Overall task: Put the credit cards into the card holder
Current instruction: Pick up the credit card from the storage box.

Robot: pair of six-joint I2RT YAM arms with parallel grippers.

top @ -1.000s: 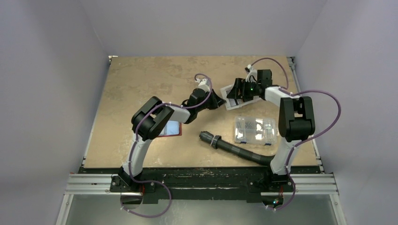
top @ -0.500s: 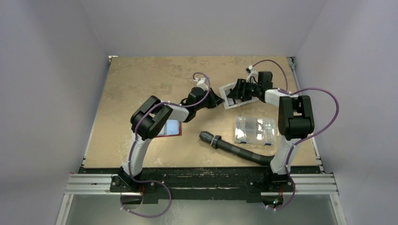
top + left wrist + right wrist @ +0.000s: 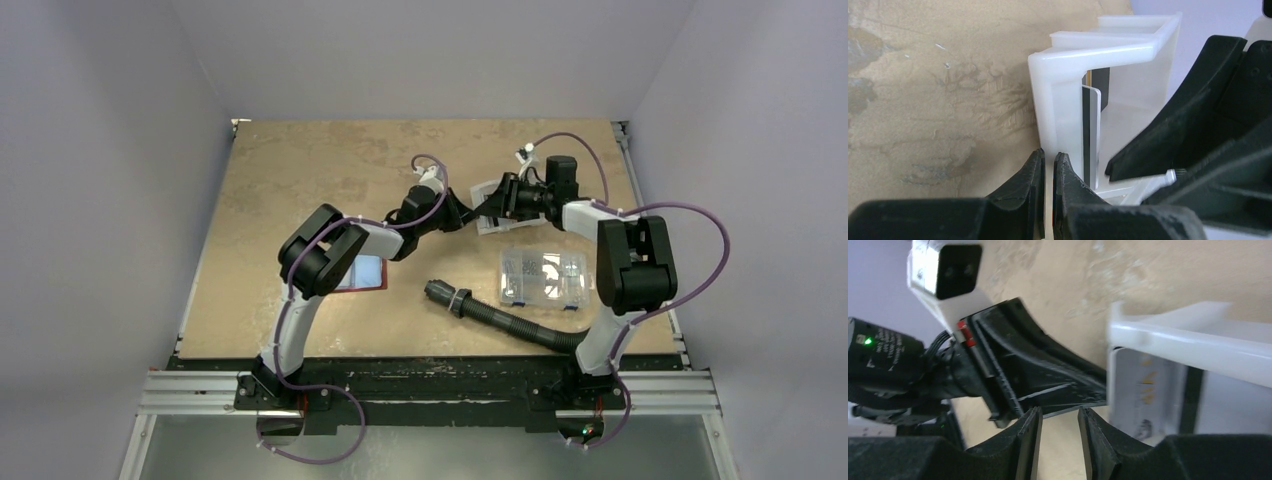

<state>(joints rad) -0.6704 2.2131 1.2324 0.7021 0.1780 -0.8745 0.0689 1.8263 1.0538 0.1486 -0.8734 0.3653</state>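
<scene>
My left gripper (image 3: 1049,160) clamps the white plastic tray (image 3: 1058,90) by its wall. The pale grey credit card (image 3: 1140,390) stands edgewise just beside my right gripper (image 3: 1059,415), whose jaws are narrowly parted and empty.

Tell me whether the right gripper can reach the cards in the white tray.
Probably yes. The left gripper pinches the white tray by its wall, tipping it up, and the cards stand exposed inside. The right gripper is beside them, jaws apart, though not yet lined up.
</scene>
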